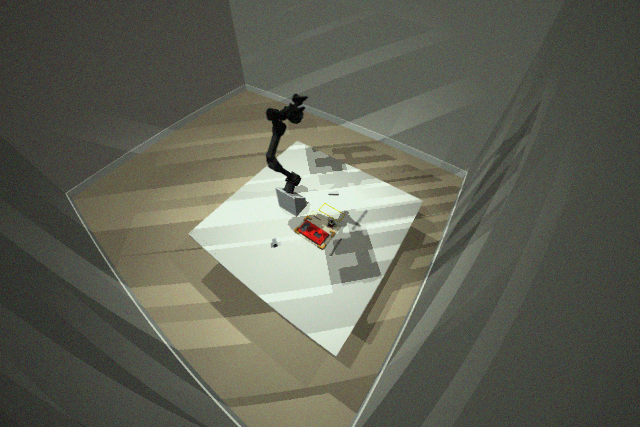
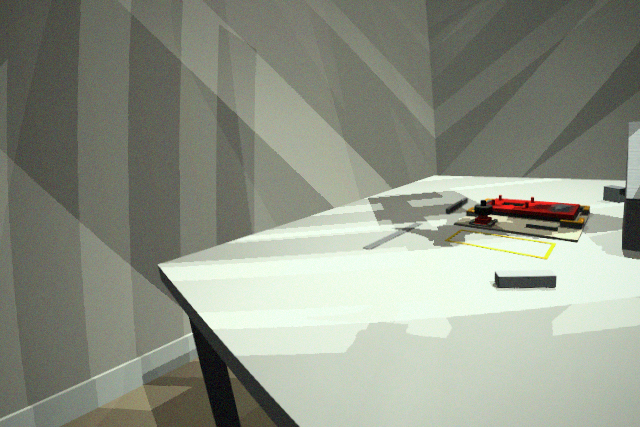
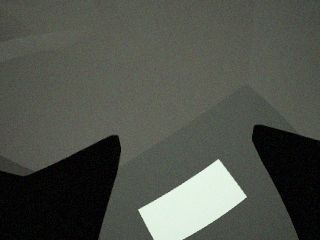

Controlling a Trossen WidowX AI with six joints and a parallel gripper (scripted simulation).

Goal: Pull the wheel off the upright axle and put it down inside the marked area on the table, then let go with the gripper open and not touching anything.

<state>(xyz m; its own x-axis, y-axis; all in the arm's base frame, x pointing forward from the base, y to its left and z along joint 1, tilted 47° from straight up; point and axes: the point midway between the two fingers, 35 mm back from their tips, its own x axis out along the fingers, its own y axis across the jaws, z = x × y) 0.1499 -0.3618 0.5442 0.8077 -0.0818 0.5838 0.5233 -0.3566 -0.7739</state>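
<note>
In the exterior view, right of centre, lies the yellow marked area (image 2: 500,244); just behind it the small dark wheel (image 2: 483,209) sits on its axle at the board's (image 2: 516,228) left end; it looks rigid and light, best pinched across its rim. Farther off, upper centre of the top view, the gripper (image 1: 298,100) hangs wide open, holding nothing
</note>
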